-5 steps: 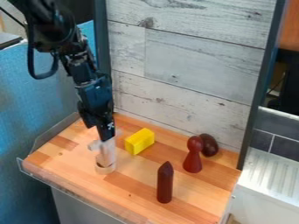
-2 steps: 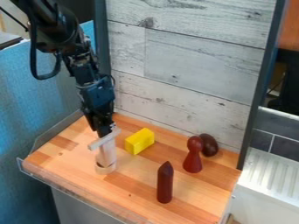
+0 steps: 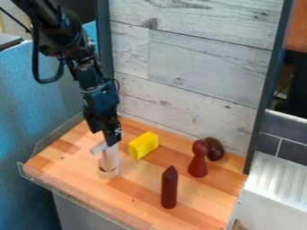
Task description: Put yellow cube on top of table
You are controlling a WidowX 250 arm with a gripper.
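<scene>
Edging (image 3: 72, 195), clear and low, runs along the near side of the wooden tabletop (image 3: 141, 191), I suppose to stop things rolling off. Closest to me stands the dark red pointed piece (image 3: 169, 188), upright on its blunt end, the only end that would hold it steady. Beyond it is the pale upright piece (image 3: 108, 162), with a bar across its top, and the red pawn (image 3: 198, 164), standing on its wide base. Then comes the yellow cube (image 3: 143, 145), more of a block from here, lying flat on the wood, apart from its neighbours. So it's on the table as the task asks; if that resting place is the goal, nothing seems left but to back off cleanly. The black gripper (image 3: 112, 142) hangs at the pale piece's top, beside the block rather than over it. I can't tell how far its jaws are parted, or whether they have hold of that bar; swinging sideways could topple the piece. Behind the pawn lies the dark egg (image 3: 214, 148), near the plank wall (image 3: 198, 63), which would check a roll backwards.
</scene>
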